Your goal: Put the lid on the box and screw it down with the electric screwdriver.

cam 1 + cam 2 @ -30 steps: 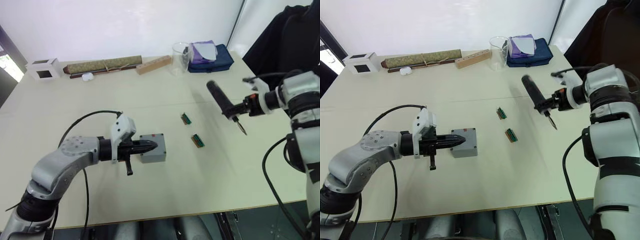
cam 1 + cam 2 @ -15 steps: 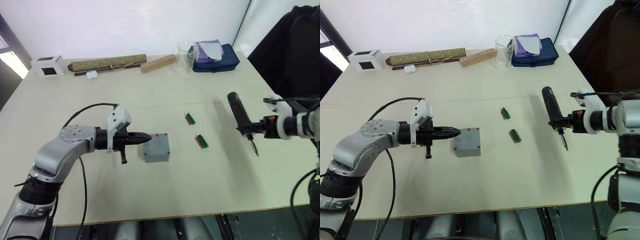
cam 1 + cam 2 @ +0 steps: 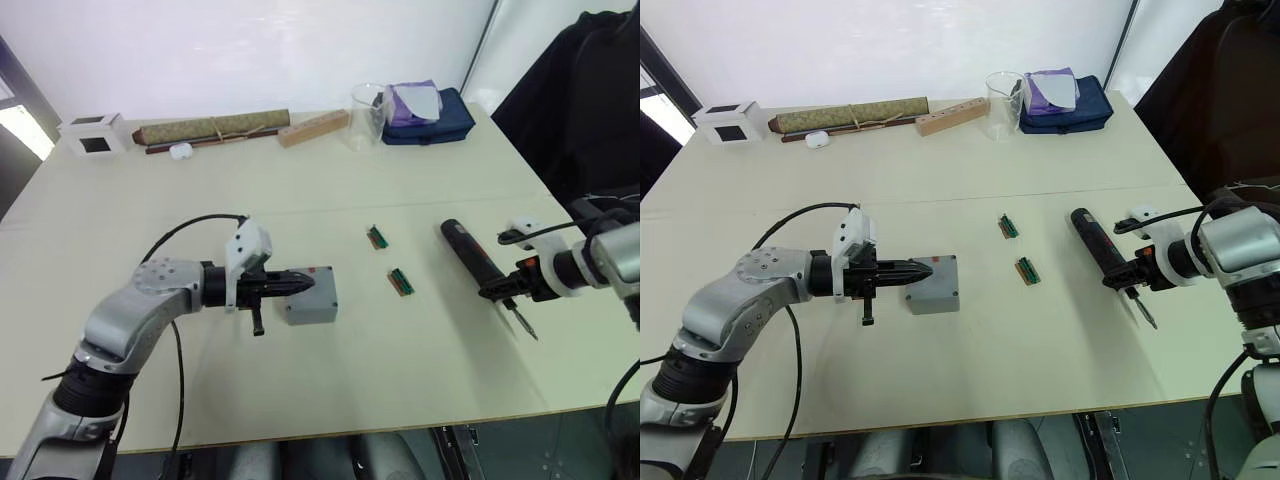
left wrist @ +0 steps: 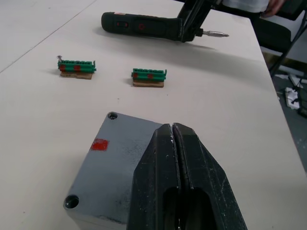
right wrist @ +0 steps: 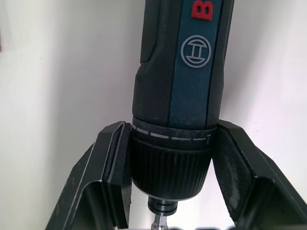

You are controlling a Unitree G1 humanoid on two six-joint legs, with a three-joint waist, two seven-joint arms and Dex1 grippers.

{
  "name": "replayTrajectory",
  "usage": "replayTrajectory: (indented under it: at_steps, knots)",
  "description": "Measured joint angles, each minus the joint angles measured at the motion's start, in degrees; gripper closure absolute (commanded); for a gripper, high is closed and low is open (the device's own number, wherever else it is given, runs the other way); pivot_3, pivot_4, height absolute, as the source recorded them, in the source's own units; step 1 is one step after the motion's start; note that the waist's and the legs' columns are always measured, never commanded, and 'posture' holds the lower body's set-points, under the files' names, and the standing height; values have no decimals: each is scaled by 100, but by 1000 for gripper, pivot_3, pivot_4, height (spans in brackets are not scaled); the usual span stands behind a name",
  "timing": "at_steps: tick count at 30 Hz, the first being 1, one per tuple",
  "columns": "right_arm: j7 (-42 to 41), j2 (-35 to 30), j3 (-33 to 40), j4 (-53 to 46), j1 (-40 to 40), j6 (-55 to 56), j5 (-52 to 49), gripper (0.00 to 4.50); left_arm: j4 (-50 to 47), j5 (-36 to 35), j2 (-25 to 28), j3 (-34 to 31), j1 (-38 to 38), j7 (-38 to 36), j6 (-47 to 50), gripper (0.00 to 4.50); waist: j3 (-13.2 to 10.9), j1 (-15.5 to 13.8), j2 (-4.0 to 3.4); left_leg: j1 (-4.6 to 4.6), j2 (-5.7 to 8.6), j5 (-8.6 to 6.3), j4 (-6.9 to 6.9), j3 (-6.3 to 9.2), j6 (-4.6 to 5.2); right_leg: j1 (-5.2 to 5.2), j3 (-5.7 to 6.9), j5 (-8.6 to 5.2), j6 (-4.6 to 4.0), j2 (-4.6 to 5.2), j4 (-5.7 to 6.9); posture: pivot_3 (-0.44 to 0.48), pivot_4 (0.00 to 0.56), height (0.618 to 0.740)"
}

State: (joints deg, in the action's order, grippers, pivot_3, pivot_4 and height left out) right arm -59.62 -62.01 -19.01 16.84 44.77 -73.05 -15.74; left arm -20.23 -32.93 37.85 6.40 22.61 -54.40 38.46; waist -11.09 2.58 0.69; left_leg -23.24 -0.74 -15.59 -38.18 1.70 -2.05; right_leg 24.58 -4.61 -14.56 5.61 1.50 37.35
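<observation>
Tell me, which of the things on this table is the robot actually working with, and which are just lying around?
In use:
lid on the box
electric screwdriver, held by the right gripper
left gripper, shut, over the lid

Lying about:
two green connector blocks
glass beaker
blue pouch
rolled mat
wooden block
white cube

Both arms are showing silver-grey rounded shells with black joints. A black cable is looping from the left arm's elbow to a white wrist block behind the left gripper (image 3: 300, 282), whose black fingers taper to a point. The right gripper (image 3: 1127, 279) is wearing a white wrist collar and thin black cable.
</observation>
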Motion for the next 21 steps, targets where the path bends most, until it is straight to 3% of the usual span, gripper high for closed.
replayTrajectory:
  at_steps: [3,5,11,21]
  knots:
    - [-244,-9,-402,241,184,391,298,605,-54,-1,-37,-5,-16,105,3,4500,0,-4,0,1,0,0,-1,1,0,-1,1,0,0,0,0,0,150,740]
    - [-461,-42,-607,250,275,555,437,44,-54,1,-43,-8,-35,152,3,4500,0,-5,0,0,0,0,-1,2,0,-2,1,0,0,0,0,0,150,740]
    - [-847,-10,-965,656,546,963,859,44,-80,1,-81,-9,-55,257,4,4500,1,-10,1,1,2,0,-4,1,0,-3,1,0,0,2,0,0,150,740]
    - [-1404,664,-1424,2106,1356,1783,1828,44,-295,-4,-185,-13,-252,490,39,4500,6,9,9,11,0,0,-5,2,-1,-13,2,2,-1,1,1,0,150,740]
